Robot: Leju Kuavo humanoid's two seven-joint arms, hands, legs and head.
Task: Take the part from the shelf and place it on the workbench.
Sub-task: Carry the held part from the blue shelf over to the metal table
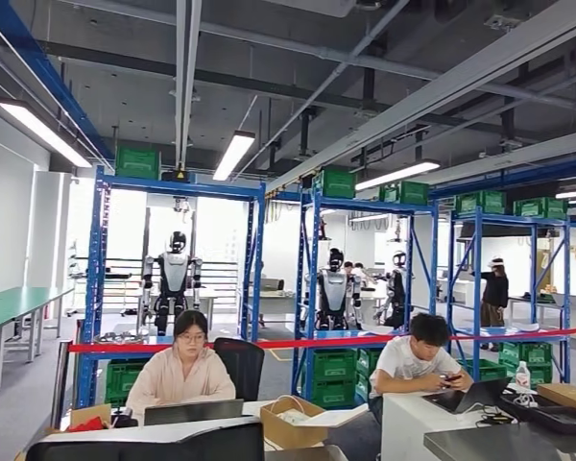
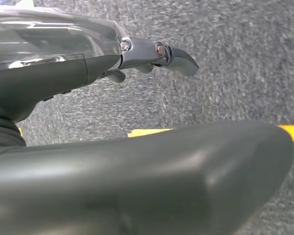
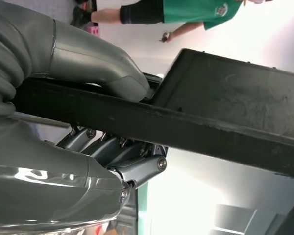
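In the right wrist view my right hand (image 3: 83, 161) grips a flat black part (image 3: 230, 98) by its edge, the thumb on one face and the darker fingers (image 3: 138, 164) curled against the other. My left hand (image 2: 101, 63) hangs over grey carpet with its fingers stretched out and its thick thumb (image 2: 175, 171) held apart, nothing in it. A grey workbench top (image 1: 488, 444) shows at the lower right of the head view.
Blue shelves (image 1: 97, 279) with green crates (image 1: 333, 365) stand behind red tape (image 1: 307, 342). Two people sit at desks (image 1: 183, 370) (image 1: 416, 360) with laptops and a cardboard box (image 1: 292, 423). A person in a green shirt (image 3: 197, 10) stands beyond the part. A yellow floor line (image 2: 149, 131) runs under my left hand.
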